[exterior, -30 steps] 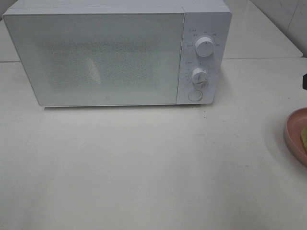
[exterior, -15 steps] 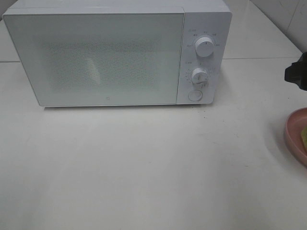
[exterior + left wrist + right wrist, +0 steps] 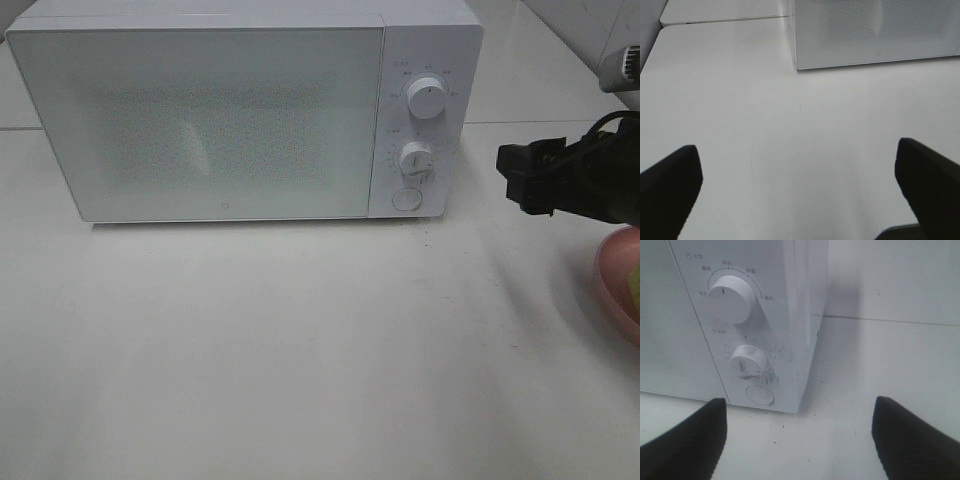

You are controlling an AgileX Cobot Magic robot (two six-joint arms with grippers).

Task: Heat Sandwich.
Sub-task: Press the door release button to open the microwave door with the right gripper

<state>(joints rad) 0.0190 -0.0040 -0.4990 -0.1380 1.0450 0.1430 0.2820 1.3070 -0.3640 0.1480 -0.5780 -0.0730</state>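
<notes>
The sandwich (image 3: 635, 285) shows only as a yellow-green sliver at the right edge of the high view, lying on a round pink plate (image 3: 612, 272). My right gripper (image 3: 520, 180) hovers just behind the plate, to the right of the white microwave (image 3: 200, 120), whose door is closed. In the right wrist view that gripper (image 3: 800, 402) is open and empty, facing the microwave's round button (image 3: 759, 395). The left gripper (image 3: 796, 147) is open over bare table with nothing between its fingers. It does not show in the high view.
The microwave's control panel carries an upper knob (image 3: 427, 100), a lower knob (image 3: 416, 158) and a round button (image 3: 405, 199). A white table (image 3: 300, 350) stretches in front of the microwave. The table's left edge (image 3: 650, 55) appears in the left wrist view.
The right arm has come in from the right edge and moved left toward the microwave's control panel, now partly covering the plate's far rim. Microwave and plate have not moved.
</notes>
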